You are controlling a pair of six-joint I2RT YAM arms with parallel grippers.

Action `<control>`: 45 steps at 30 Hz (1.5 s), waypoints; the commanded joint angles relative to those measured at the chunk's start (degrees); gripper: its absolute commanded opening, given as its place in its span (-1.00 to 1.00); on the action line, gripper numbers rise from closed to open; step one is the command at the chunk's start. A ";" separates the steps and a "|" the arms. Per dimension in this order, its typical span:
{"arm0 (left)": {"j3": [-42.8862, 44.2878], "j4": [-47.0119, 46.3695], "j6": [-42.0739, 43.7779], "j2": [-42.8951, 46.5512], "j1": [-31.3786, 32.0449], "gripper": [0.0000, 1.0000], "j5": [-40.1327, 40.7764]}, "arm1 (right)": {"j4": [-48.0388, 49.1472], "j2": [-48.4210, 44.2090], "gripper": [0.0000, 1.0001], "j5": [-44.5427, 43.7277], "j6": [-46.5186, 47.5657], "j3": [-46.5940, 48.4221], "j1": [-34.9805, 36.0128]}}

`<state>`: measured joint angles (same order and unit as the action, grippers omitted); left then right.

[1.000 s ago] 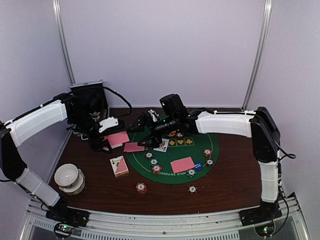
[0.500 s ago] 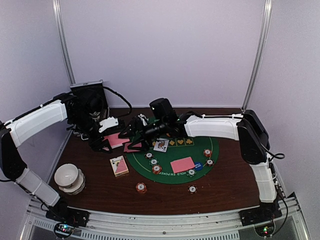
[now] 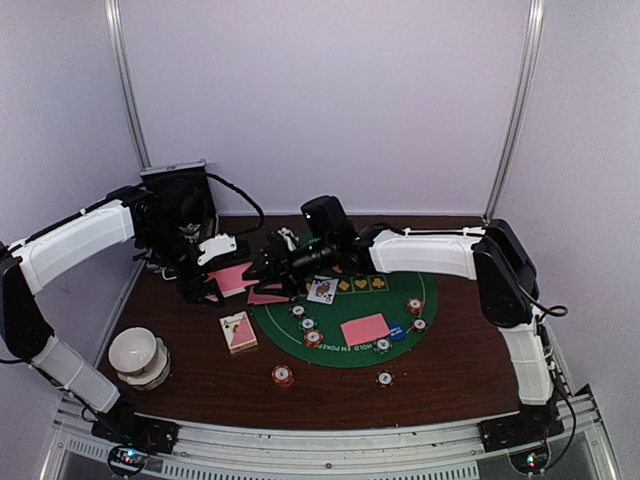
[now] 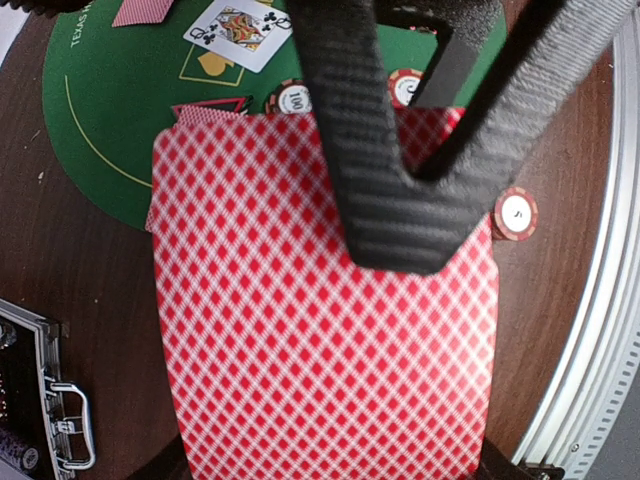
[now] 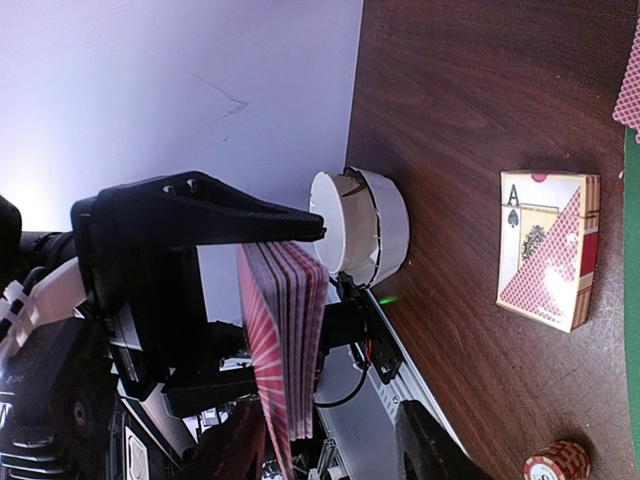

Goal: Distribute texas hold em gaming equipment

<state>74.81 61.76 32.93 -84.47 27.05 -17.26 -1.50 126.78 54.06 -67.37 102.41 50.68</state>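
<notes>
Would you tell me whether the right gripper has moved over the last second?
Yes: the right gripper has moved left, from the edge of the mat toward the deck held by the left gripper.

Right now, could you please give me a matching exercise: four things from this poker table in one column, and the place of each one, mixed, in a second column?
Things:
1. deck of cards
2. white bowl
3. card box
4. face-up card

Places:
A. on the green mat
B. clamped in the left gripper
C. on the bare table, beside the mat's left edge
D. at the near left corner of the table

Pairs: 1-B, 2-D, 3-C, 4-A
</notes>
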 commanded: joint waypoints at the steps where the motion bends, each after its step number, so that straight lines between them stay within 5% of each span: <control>1: 1.48 0.22 0.82 0.40 -0.42 -1.00 -1.25 | 1.32 -1.78 -0.08 0.67 -0.39 0.74 -0.58; 27: 1.31 0.21 1.00 0.05 -0.46 -1.00 -0.12 | 3.87 -6.01 -1.00 2.10 -1.82 -2.82 -2.08; 34: 1.22 0.22 1.00 0.17 -0.42 -1.00 -0.06 | 2.20 -8.07 -1.00 2.51 -0.67 -3.93 -3.52; 38: 1.22 0.21 1.00 0.16 -0.42 -1.00 0.13 | -5.72 -11.09 -1.00 1.60 5.81 -4.39 -6.27; 45: 1.09 0.42 1.08 0.34 -0.42 -1.00 0.19 | -41.62 -12.67 -1.00 -11.21 34.58 6.90 -11.38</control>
<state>74.81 62.65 33.34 -84.47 27.05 -16.71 -19.46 116.73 52.69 -52.71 101.38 41.47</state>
